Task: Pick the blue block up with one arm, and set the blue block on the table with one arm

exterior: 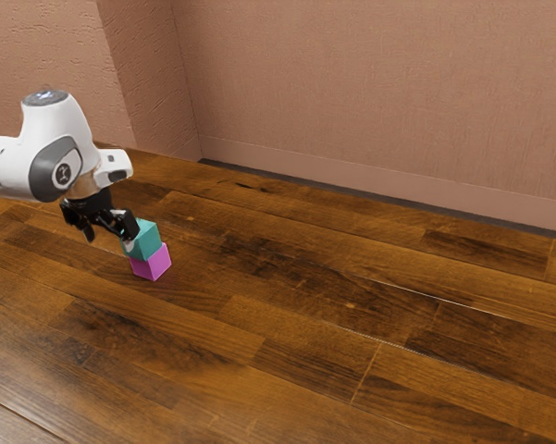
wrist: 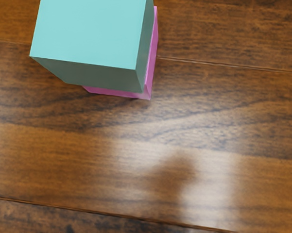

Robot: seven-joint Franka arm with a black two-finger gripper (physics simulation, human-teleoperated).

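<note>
Teal block (wrist: 90, 34) is sitting atop the magenta block (exterior: 153, 265), beside the hand (exterior: 110, 241); its spread fingers are needing careful centring over teal before lowering.

I note, near the claw (exterior: 110, 240), the blue block (wrist: 90, 34) cut off by the wrist view's edge and hiding much of the pink block (wrist: 153, 53).

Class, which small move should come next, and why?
Probably shift the open gripper toward the exterior view's right, centring it over the teal block: that block, atop the pink block, sits to that side of the gripper, not between its fingers.
</note>
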